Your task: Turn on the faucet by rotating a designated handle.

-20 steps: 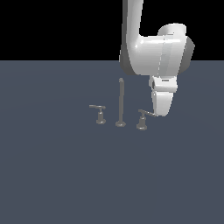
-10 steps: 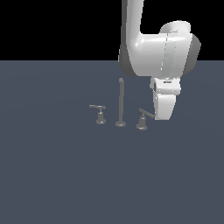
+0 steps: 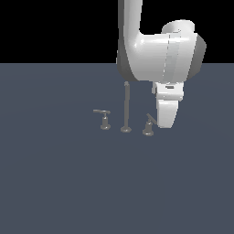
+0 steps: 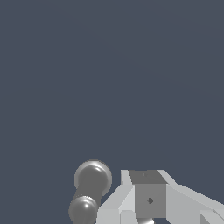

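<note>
The faucet (image 3: pixel 126 109) is a thin grey spout post with a short lever on either side. The handle (image 3: pixel 148 125), on the exterior view's right, has a flared base, and its bar slants up and away from my gripper (image 3: pixel 163 123). The white hand hangs right beside it on that side, close or touching. In the wrist view the handle (image 4: pixel 91 186) shows as two rounded grey knobs next to my gripper (image 4: pixel 148 201). The fingers (image 4: pixel 149 192) sit together with no gap and nothing held. The twin lever (image 3: pixel 104 119) stands on the exterior view's left.
A flat dark grey-blue floor surrounds the faucet in both views. My bulky white arm (image 3: pixel 160 55) hangs above the right side of the faucet and hides the floor behind it.
The handle's bar has swung from pointing toward my gripper to slanting up and away from it. My arm has come nearer the camera and looks larger.
</note>
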Robot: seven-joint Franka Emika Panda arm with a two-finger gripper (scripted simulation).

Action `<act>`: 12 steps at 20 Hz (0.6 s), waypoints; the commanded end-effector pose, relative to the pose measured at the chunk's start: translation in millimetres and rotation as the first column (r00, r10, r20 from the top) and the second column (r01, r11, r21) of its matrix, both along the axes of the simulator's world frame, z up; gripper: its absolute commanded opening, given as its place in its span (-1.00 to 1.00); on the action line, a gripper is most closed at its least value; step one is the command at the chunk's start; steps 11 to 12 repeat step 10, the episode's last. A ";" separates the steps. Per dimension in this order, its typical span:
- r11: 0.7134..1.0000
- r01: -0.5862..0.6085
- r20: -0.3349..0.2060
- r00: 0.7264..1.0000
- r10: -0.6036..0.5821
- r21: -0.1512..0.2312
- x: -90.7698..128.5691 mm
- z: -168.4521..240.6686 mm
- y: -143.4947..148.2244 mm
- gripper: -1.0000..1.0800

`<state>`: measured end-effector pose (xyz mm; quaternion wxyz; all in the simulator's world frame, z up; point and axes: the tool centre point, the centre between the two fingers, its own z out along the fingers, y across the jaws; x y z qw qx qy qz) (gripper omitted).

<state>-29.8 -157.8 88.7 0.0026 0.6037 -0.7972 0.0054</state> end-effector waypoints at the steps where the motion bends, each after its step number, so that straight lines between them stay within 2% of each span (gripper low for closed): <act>1: 1.000 -0.004 0.000 1.000 0.004 0.001 2.4 0.0 7.2 -1.00; 9: 0.999 -0.037 -0.002 0.999 0.037 0.012 21.2 0.4 65.6 -1.00; 12: 0.999 -0.037 -0.002 0.999 0.037 0.012 21.2 0.4 65.6 -1.00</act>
